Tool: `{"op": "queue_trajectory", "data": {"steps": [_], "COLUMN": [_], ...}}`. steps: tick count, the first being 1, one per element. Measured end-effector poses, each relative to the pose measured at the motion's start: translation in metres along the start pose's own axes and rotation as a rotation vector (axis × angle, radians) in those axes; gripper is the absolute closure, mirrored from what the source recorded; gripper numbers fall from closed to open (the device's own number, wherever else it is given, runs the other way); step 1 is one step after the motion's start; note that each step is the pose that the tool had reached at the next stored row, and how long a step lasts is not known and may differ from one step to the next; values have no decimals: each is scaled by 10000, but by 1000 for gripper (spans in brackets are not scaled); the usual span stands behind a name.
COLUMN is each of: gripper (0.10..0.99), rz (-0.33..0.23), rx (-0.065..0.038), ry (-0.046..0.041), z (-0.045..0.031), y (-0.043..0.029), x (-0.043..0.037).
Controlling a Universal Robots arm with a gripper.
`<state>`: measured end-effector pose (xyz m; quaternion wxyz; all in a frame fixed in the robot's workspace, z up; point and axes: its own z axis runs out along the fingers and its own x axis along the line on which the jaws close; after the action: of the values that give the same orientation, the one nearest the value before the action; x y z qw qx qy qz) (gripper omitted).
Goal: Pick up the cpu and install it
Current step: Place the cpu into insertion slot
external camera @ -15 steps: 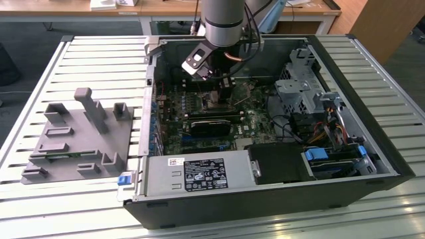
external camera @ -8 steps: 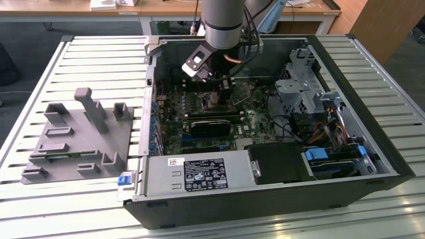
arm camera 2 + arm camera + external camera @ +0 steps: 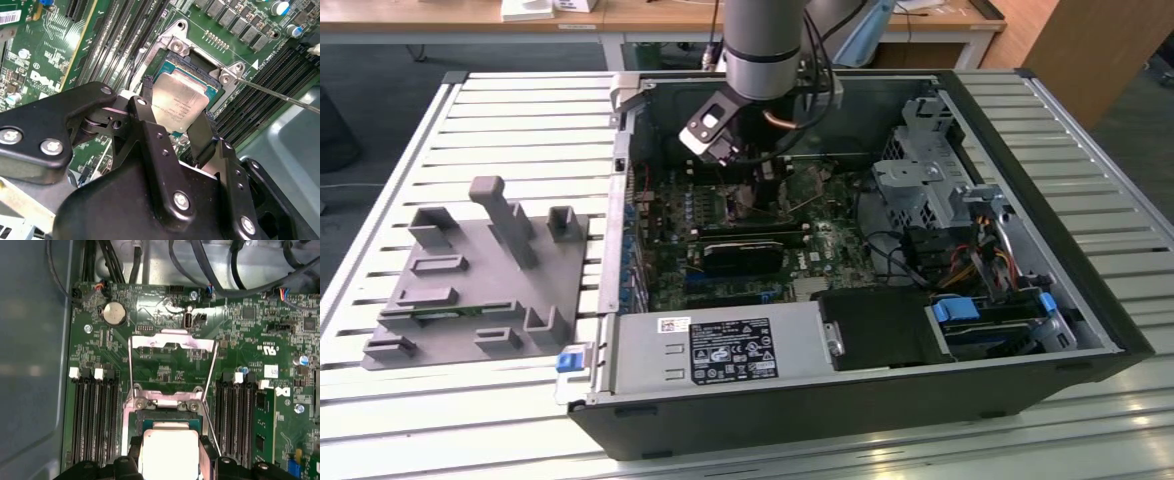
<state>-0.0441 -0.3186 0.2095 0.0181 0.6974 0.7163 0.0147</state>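
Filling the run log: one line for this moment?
jaws: gripping cpu | cpu: above open socket | load plate: raised

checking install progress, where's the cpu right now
In both wrist views the cpu is held in the gripper at the open socket, between the two banks of memory slots.

Cpu, clamped in the tool: brushed silver-grey metal top with a dull sheen. Tool: matt black, with bright metal screws. Motherboard beneath the tool: glossy green board. Load plate beyond the tool: bare shiny metal. Peg tray, well apart from the tool: matt grey plastic.
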Motion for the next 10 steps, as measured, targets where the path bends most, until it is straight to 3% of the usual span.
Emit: {"op": "queue_trajectory", "data": {"steps": [10], "gripper": [557], "rz": [167], "rx": [3], "ry": [-10], "z": [68], "y": [-5], "x": [11]}}
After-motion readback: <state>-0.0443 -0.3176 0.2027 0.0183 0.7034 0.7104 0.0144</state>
